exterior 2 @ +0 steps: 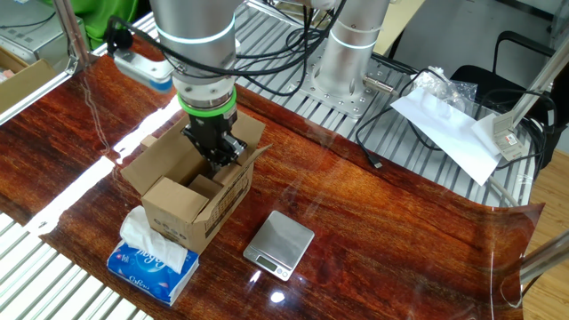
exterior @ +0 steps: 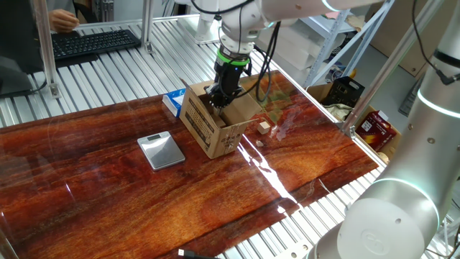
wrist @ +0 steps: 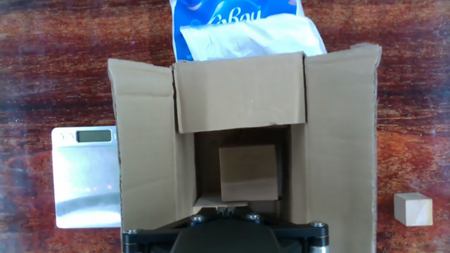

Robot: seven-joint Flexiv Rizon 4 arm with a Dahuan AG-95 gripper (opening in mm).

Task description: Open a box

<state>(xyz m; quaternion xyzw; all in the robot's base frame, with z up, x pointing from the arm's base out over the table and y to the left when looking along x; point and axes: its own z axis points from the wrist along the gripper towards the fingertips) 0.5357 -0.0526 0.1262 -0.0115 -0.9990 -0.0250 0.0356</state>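
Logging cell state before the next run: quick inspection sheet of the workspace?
Surface: glossy wood-grain table on a metal slatted bench.
Job's things: cardboard box, long flaps spread open, one short flap folded inward.
Clutter: silver scale beside the box; blue tissue packet at its end; small wooden cube on the table.
Gripper: gripper shut, pointing down into the box opening.
Cables: black cables draped from arm to base.
Surroundings: keyboard, metal frame posts.

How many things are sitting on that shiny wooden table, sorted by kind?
Cardboard box, flaps open: 1
Tissue packet, blue and white: 1
Silver scale: 1
Small wooden cube: 1
Total: 4
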